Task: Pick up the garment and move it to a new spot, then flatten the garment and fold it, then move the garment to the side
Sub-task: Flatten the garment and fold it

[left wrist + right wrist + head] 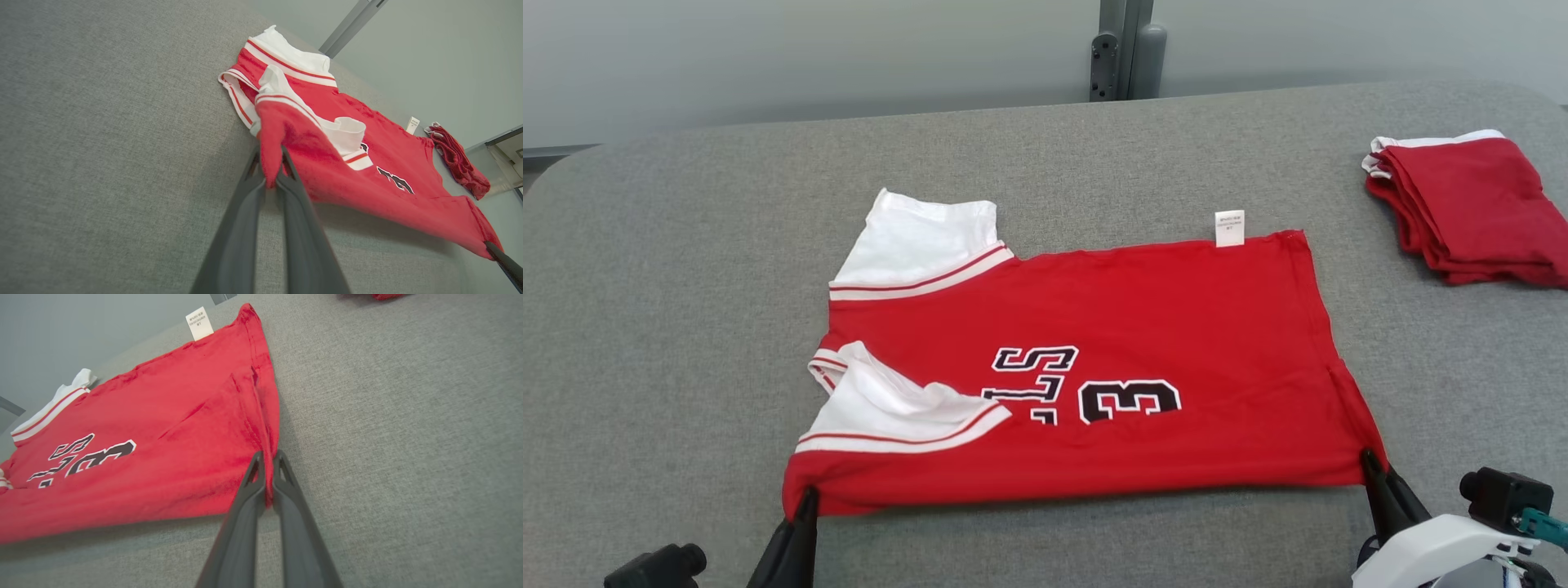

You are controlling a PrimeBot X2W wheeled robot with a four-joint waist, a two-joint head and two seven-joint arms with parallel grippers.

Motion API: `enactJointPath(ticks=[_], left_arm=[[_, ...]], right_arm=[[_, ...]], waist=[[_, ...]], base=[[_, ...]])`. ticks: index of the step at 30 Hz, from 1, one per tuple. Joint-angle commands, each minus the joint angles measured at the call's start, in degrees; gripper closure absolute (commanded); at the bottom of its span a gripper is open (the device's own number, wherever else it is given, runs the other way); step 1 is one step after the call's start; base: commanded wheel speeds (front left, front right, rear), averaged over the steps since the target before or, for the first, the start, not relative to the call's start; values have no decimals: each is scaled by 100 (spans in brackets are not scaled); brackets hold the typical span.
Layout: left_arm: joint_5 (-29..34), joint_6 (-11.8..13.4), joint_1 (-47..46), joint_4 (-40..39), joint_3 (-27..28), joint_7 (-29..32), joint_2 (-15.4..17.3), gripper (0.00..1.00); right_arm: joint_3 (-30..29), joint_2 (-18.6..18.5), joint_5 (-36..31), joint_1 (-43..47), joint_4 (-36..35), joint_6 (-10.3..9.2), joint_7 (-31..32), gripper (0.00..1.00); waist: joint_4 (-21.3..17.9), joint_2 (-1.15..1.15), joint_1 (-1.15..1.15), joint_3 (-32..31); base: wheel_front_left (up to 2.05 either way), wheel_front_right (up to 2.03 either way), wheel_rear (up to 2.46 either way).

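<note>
A red shirt (1143, 327) lies sideways on a grey table (686, 245). The left gripper (807, 494) and right gripper (1368, 457) each pinch a near corner. It looks light and limp; corners seem the best hold.

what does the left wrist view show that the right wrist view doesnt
Left wrist view: the left hand shut on the jersey at its shoulder-end corner, the striped neckline and near white sleeve in full, and the folded red stack whole.
Right wrist view: the right hand shut on the hem corner, seen close, with the side slit along that edge.
Both: the black number print, the white care label, the far white sleeve and the grey table.
</note>
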Motion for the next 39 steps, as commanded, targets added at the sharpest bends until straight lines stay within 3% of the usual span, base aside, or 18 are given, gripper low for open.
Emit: enactJointPath(ticks=[1, 11, 12, 13, 14, 15, 16, 24, 31, 39], left_arm=[[-22, 46, 115, -28, -14, 44, 42, 100], [-173, 189, 419, 271, -107, 224, -33, 100], [-183, 187, 410, 315, -90, 195, -49, 91], [-186, 179, 398, 356, -76, 160, -59, 55], [-207, 173, 393, 403, -67, 156, -70, 0], [-229, 155, 390, 439, -62, 143, -73, 0], [-233, 121, 386, 472, -51, 132, -66, 0], [7, 162, -70, 432, 160, 122, 359, 0], [502, 70, -1535, 483, -91, 673, 777, 0], [895, -56, -3634, 1298, -516, 1354, 689, 0]], right_arm=[[-60, -9, -5, 134, -128, -9, 79, 100], [-137, 31, 35, 429, -216, -9, 239, 100], [-153, 29, 26, 414, -184, -10, 211, 87], [-161, 28, 11, 399, -161, -10, 177, 62], [-166, 28, 4, 391, -151, -9, 155, 49], [-171, 30, -4, 388, -145, -9, 141, 12], [-190, 32, -14, 387, -142, -8, 122, 0], [-474, 34, -293, 161, -235, -8, -67, 0], [-96, -74, -679, -427, -519, -8, -37, 0], [603, -332, -713, -1248, -593, -7, 17, 0]], waist=[[-17, 0, 0, 6], [-103, 0, 0, 81], [-108, 0, 0, 87], [-116, 0, 0, 89], [-124, 0, 0, 90], [-132, 0, 0, 91], [-140, 0, 0, 93], [-197, 0, 0, 169], [-379, 0, 0, 475], [-644, 0, 0, 1113]], base=[[0, 0, 0], [0, 0, 0], [0, 0, 0], [0, 0, 0], [0, 0, 0], [0, 0, 0], [0, 0, 0], [0, 0, 0], [0, 0, 0], [0, 0, 0]])
